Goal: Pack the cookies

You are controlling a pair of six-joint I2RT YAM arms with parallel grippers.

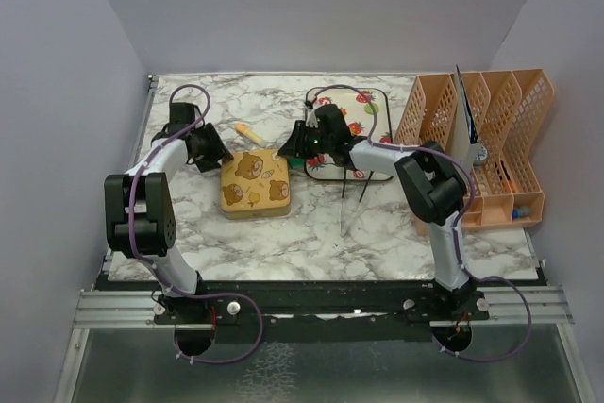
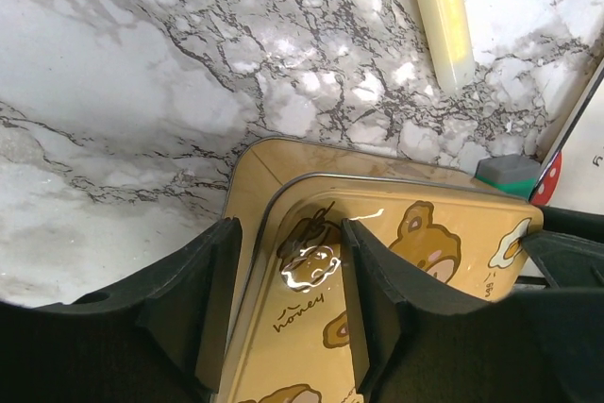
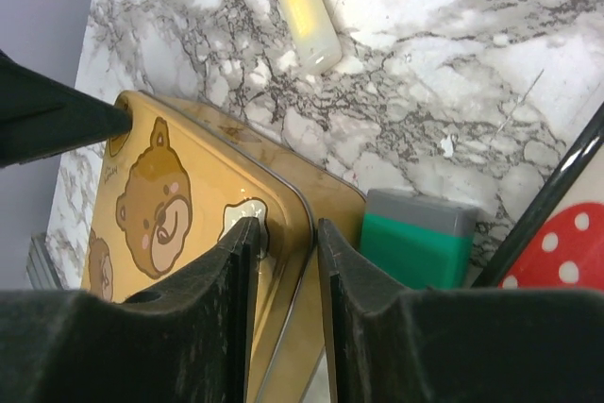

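Golden tin (image 1: 255,186) shut, cookies out of sight — best seat both grips squarely on its rim before lifting: left gripper (image 2: 288,243) gapes astride one corner, right gripper (image 3: 286,233) sits narrow round another — whether it clamps, I cannot tell.

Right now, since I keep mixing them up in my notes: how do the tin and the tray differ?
The tin is golden with bear faces; the tray is white with red strawberries and a dark rim. The tin is a closed box, lid on; the tray is flat and open. The tin lies nearer the front of the table, the tray farther back and right. Both have rounded corners.
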